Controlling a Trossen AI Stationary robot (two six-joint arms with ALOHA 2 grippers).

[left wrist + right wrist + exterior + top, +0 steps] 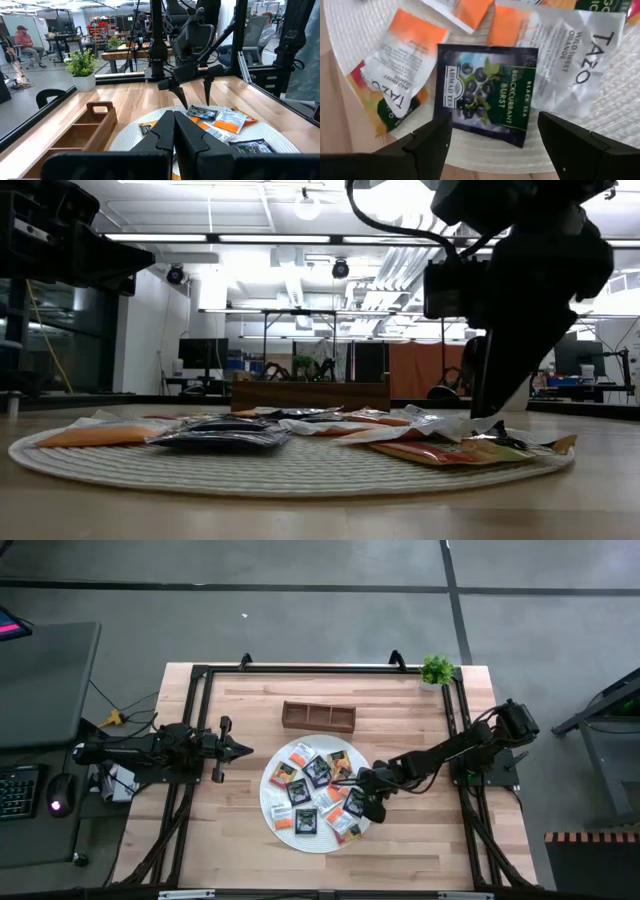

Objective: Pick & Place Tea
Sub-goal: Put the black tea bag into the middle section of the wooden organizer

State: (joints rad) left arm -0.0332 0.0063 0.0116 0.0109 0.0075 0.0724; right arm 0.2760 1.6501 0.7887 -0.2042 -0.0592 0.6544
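Tea sachets (318,772) lie overlapping on the round white mat (276,823) mid-worktop (240,850), the wooden tray (318,717) just behind them. Poised over the mat's right edge, the right hand (372,802) is spread wide and empty, its fingers straddling a dark blackcurrant sachet (485,94). That packet touches a white orange-tea sachet (575,60), so closing may pinch both or slide the flat foil away. Only the right wrist view shows this straddle; the low view shows the fingertips nearly touching the heap. Off to the left, the left hand (238,749) waits pressed together, gripping nothing
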